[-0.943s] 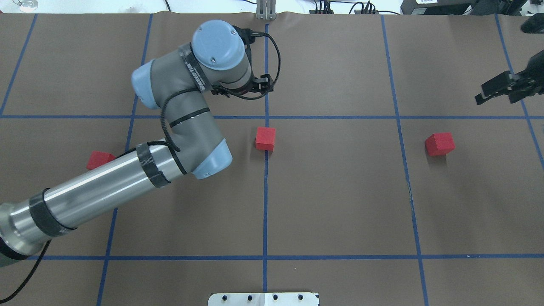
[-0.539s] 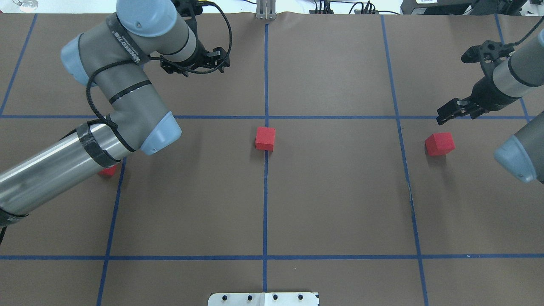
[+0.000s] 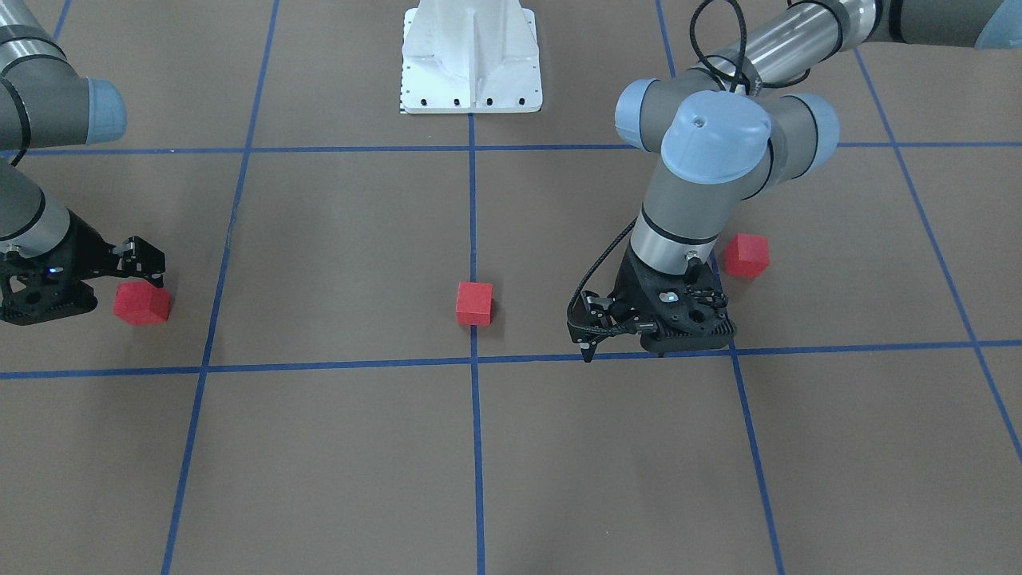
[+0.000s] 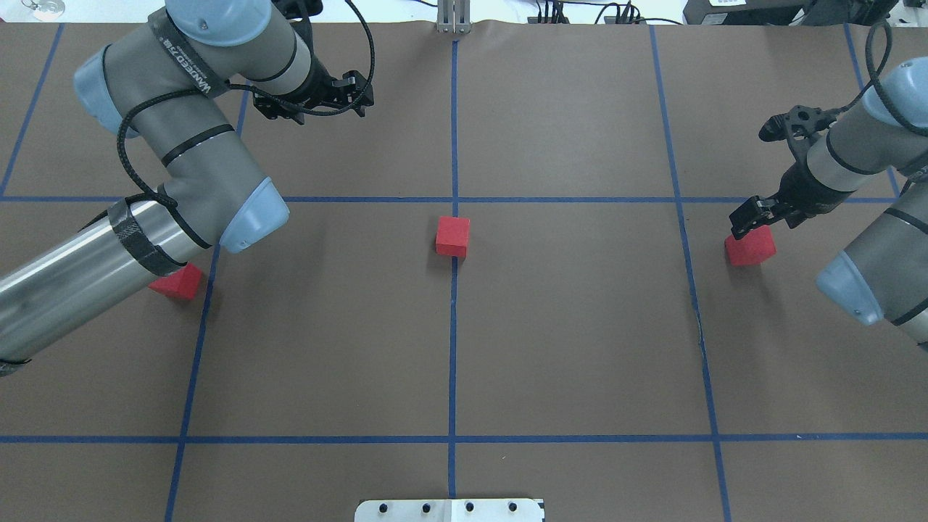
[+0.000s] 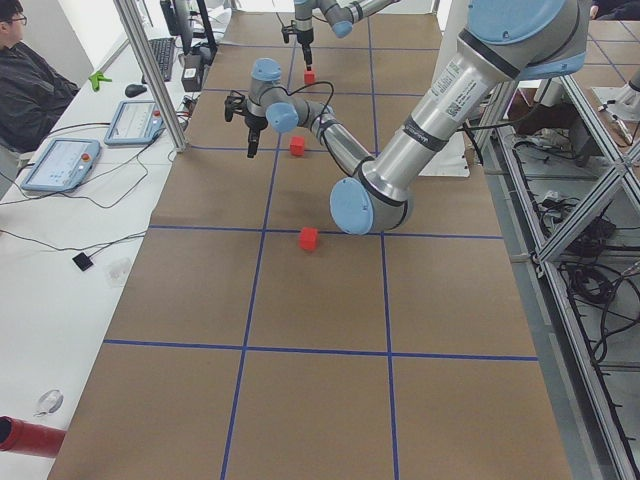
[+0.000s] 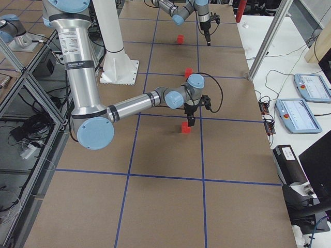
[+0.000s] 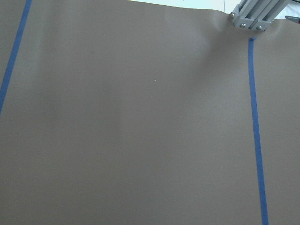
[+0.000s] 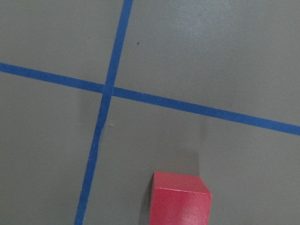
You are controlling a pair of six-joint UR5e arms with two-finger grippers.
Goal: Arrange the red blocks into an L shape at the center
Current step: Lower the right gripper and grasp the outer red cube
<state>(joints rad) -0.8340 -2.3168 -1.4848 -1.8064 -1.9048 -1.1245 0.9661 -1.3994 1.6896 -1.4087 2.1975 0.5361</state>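
Red blocks [image 4: 453, 236] on brown gridded table [image 4: 580, 348]

light: bright, even, from overhead.
shadows: soft and faint, close under the arms and beside each red block [image 4: 452, 236].
glare: streak along the left arm's steel tube [image 4: 72, 279]; blown-out white strip [image 4: 217, 9] past the table's far edge.
focus: sharp in every view; wrist views low in contrast.

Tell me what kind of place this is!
Most likely a robotics lab. A left arm and a right arm reach over a table gridded with blue tape, and control tablets sit on a side bench.
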